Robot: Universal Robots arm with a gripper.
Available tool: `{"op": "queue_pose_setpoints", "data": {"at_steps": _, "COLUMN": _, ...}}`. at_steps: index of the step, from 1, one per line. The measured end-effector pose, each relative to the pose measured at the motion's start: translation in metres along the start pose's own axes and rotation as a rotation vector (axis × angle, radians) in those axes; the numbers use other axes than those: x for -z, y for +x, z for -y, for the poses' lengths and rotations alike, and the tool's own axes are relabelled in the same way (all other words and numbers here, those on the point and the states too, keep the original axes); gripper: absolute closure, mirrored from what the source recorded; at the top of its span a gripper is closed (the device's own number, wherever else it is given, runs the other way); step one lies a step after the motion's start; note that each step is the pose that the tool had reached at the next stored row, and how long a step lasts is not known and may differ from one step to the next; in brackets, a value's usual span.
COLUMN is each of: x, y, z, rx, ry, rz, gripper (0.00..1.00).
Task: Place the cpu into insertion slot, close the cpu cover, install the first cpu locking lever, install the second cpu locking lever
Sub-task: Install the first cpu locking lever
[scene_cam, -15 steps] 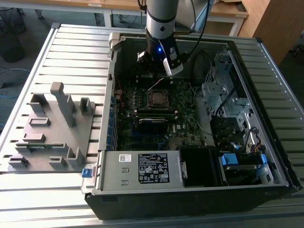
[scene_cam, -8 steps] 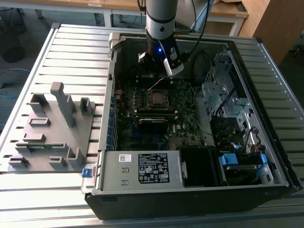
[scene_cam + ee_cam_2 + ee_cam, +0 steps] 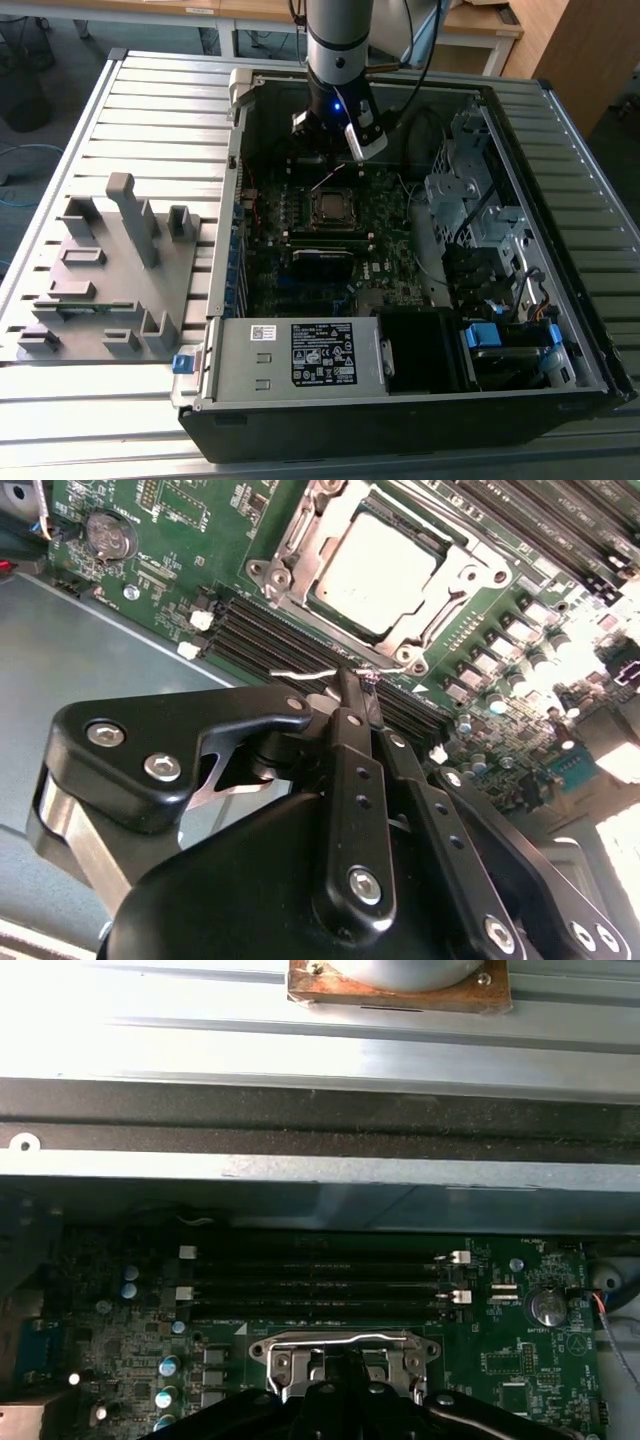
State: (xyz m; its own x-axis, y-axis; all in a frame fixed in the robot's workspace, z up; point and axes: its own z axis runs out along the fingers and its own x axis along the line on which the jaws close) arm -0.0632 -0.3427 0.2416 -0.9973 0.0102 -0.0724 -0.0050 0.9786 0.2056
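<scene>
gripper (image 3: 352,685) fingers are drawn tight together with no gap visible between them. their tips meet a thin silver locking lever (image 3: 300,673) just beside the insertion slot (image 3: 410,522). i cannot tell whether the wire is pinched between the tips or only pressed by them.

the first two steps look done. the cpu (image 3: 385,565) lies flat in the slot, square to its edges. the cpu cover (image 3: 455,585) is folded down around it, with the chip showing through the cut-out centre.

the lever work looks unfinished. in the exterior view a thin bright wire slants up from the socket toward the gripper, so i judge that lever is raised rather than latched. whether the other lever is hooked down along the side of the cover, i cannot tell.

the cpu has a pale, dull metallic top, plain and flat, with glare washing it out in the second wrist view. the cover is a thin silver frame with screws at its corners. its hinge end faces the gripper in the first wrist view.

the socket sits on the green motherboard (image 3: 160,540), with the long black memory slots (image 3: 260,640) beside it. the whole board lies inside an open computer case (image 3: 560,330) on a slatted metal table (image 3: 160,100).
</scene>
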Motion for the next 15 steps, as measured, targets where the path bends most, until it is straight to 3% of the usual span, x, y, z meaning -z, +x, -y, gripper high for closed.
{"op": "queue_pose_setpoints", "data": {"at_steps": 4, "x": -0.0023, "y": 0.0001, "z": 0.0005, "rx": 0.003, "ry": -0.0015, "rz": 0.0157, "gripper": 0.90}}
{"op": "queue_pose_setpoints", "data": {"at_steps": 15, "x": -0.0033, "y": 0.0002, "z": -0.0002, "rx": 0.004, "ry": -0.0011, "rz": 0.0171, "gripper": 0.90}}
